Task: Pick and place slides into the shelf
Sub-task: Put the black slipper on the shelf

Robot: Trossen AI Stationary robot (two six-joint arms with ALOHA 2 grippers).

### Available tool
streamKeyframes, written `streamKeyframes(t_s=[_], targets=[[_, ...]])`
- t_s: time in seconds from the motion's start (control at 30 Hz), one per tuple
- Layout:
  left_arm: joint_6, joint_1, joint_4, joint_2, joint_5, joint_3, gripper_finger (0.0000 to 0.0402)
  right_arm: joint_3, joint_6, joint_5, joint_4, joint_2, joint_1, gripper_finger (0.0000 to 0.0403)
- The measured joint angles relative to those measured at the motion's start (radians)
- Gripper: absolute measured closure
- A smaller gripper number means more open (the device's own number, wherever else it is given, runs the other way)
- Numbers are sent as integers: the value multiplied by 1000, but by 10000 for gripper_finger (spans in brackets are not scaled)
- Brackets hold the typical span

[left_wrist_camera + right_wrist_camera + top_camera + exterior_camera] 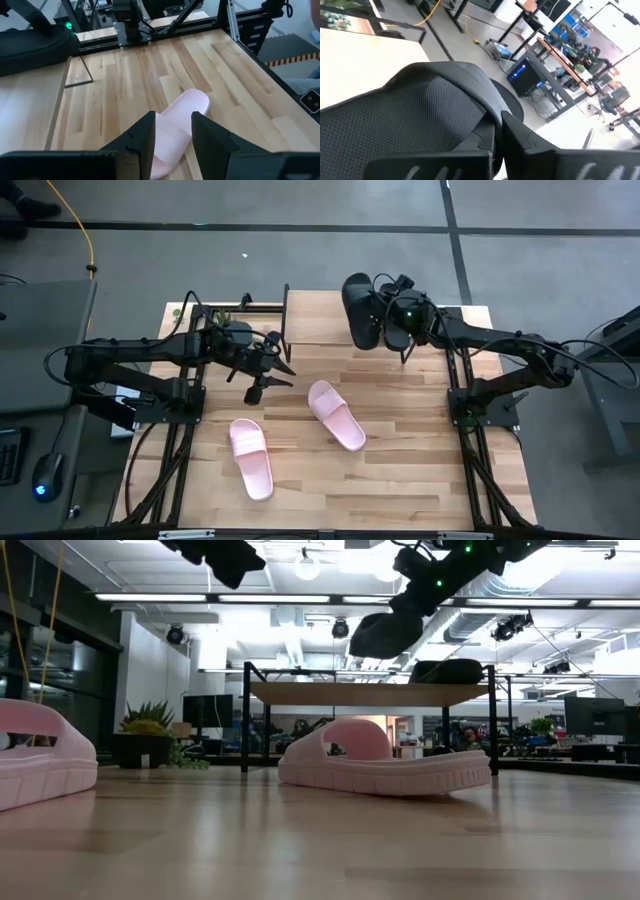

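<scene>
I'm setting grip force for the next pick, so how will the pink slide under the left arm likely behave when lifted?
The pink slide looks like thick moulded foam, so it is probably light for its size and fairly stiff. Its wide strap arches well above the sole, giving the open left pincer a raised edge to clamp. Held there, the heel may droop.

From overhead we looked straight down on the table (400, 480); from tabletop height, level across it. Both views shared the shelf (370, 693). Each wrist camera looked close past its own fingers.
</scene>
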Motion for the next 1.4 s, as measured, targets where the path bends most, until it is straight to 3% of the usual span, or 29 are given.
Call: streamKeyframes(t_s=[1.4], targets=[[-1,0,7,1,2,1,291,0,4,-31,15,82,-79,403]])
